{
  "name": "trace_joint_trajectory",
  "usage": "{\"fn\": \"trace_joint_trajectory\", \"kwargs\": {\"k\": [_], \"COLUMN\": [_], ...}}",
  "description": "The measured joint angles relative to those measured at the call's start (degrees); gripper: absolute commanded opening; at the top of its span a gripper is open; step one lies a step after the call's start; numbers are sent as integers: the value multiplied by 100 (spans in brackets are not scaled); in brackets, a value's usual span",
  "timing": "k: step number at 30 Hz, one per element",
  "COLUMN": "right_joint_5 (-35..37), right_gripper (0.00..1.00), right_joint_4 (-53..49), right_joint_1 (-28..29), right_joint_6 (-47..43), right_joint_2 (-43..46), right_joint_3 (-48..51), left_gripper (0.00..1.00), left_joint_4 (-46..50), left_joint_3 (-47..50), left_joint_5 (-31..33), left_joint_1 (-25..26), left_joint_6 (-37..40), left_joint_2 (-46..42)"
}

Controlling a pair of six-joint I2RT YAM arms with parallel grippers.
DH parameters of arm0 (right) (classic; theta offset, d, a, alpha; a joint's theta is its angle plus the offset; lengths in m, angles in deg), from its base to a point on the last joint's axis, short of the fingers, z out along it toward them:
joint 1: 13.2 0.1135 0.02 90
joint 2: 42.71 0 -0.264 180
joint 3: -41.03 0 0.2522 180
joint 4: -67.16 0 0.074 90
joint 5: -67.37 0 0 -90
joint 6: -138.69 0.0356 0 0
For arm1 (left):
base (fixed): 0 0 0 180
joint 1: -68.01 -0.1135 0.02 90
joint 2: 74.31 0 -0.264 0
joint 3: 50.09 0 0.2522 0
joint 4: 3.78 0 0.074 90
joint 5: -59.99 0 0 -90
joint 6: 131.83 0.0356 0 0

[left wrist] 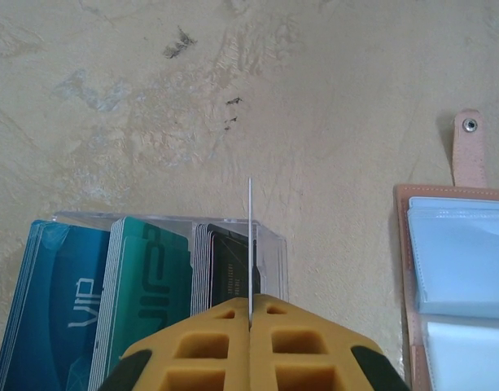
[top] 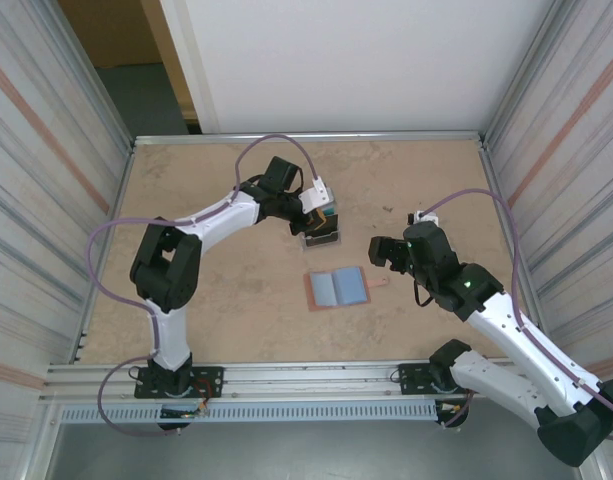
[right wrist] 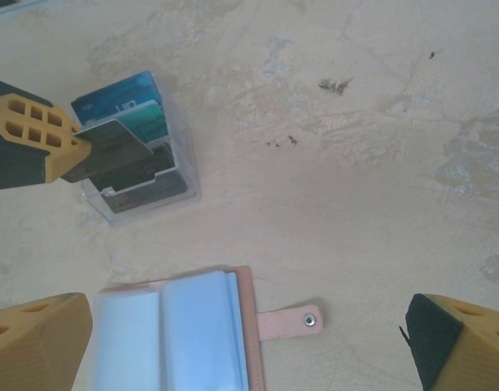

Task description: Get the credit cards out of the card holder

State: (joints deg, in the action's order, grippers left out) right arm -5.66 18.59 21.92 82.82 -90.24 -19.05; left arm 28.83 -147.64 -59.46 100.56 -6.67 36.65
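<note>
Card (right wrist: 115, 145), a bare edge in the left wrist view, is pinched by the left gripper (left wrist: 250, 306) over the stand (left wrist: 273, 254). The wallet (right wrist: 245, 326), cut off, lies open near the wide right gripper (top: 384, 252).

salmon-pink card holder (top: 337, 288) lies open, pale blue sleeves up, mid table (top: 216, 170); blue, teal, dark credit cards (left wrist: 147, 301) stand upright just beyond, toward the far edge.

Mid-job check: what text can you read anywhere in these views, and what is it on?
"VIP": blue card in the clear stand.
"VIP": teal card beside it.
Too blurred to read: print on the dark card in the stand.
Nothing readable: grey card in the left gripper.
No text seen: card holder.
</note>
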Motion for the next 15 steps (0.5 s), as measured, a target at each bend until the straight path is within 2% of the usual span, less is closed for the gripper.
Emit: {"fn": "trace_joint_trajectory", "kwargs": {"k": [15], "right_joint_5": [15], "right_gripper": [99], "right_joint_4": [2], "right_joint_1": [0], "right_joint_6": [22], "right_joint_2": [0], "right_joint_3": [0], "left_gripper": [0], "left_joint_4": [-44], "left_joint_3": [-166], "left_joint_5": [0], "left_joint_1": [-66], "left_joint_6": [2], "left_joint_2": [356]}}
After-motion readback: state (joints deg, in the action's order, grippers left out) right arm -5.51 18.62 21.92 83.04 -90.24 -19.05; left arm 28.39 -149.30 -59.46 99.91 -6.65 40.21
